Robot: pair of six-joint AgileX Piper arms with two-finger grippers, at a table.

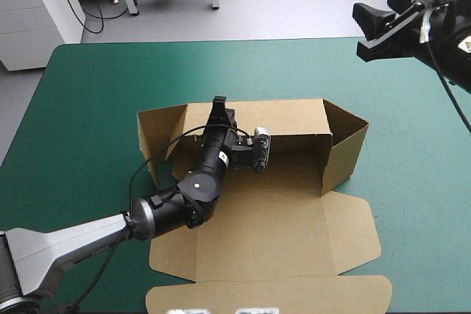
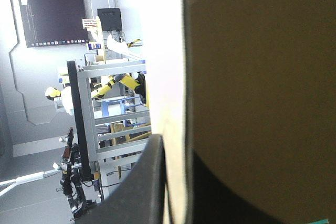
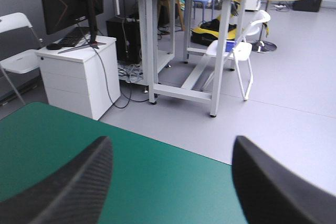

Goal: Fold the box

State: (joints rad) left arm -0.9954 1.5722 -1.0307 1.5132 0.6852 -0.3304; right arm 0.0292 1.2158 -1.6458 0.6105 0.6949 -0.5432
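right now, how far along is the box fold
Done: the box has its far wall and side walls raised. In hand: the left claw is shut on the far wall's top edge. Left: the near flaps and lid lie flat on the table, nothing tucked yet; the right claw hangs open, off the box.

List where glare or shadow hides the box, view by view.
High view: even light, the box shows plainly, with slight shade inside its back wall. Left wrist view: the wall edge held in the left claw glares white, and its face is in deep shade. Right wrist view: no box; the open right claw is above the evenly lit table.
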